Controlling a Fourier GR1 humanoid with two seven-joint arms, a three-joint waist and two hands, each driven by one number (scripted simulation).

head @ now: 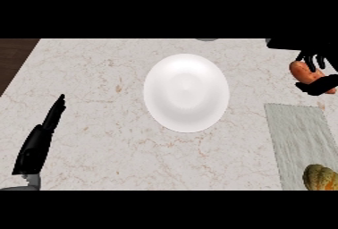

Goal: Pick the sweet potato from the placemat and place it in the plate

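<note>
- The right hand [315,60], black, curls its fingers round the smooth orange sweet potato [303,74], at the view's 2 o'clock, beyond the placemat.
- The left hand [41,138] rests at 8 o'clock, fingers straight.
- A glossy white oval plate [187,92] sits central on the veined marble counter [99,89].
- A grey rectangular placemat [300,138] at 4 o'clock bears a ribbed squash [321,177].

A single head view looks steeply down from above onto the pale veined marble counter top [99,89]; the round white plate [187,92] sits near the frame's centre. The left counter edge crosses the upper left; a grey-green rectangular placemat [300,138] runs off the right edge.
</note>
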